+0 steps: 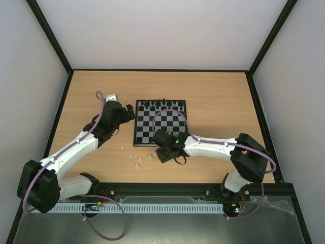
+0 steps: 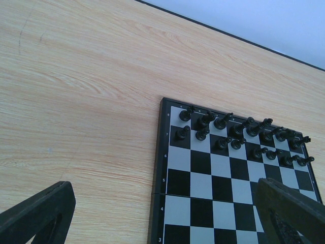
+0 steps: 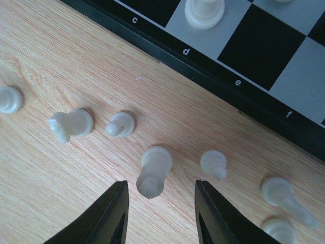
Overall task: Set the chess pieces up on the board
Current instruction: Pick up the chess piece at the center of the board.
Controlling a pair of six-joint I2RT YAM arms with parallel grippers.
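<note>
Table (image 1: 218, 96): the board (image 1: 152, 133) sat mid-table; white pieces (image 1: 137, 159) lay loose by its near edge.
My right gripper (image 3: 160, 189): hung open, one piece (image 3: 154, 166) between its fingers.
My left gripper (image 2: 163, 183): gaped, empty.

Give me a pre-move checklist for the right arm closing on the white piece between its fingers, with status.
1. Right gripper open and empty: ok.
2. Tall white piece between its jaws: ok, slightly off centre.
3. That piece upright: cannot tell from this angle.
4. Neighbour piece clear of the closing path: not ok, it sits just ahead of one jaw.
5. Board squares e and f by the rim free: ok.
6. Left gripper open, holding nothing, away from the loose pieces: ok.
</note>
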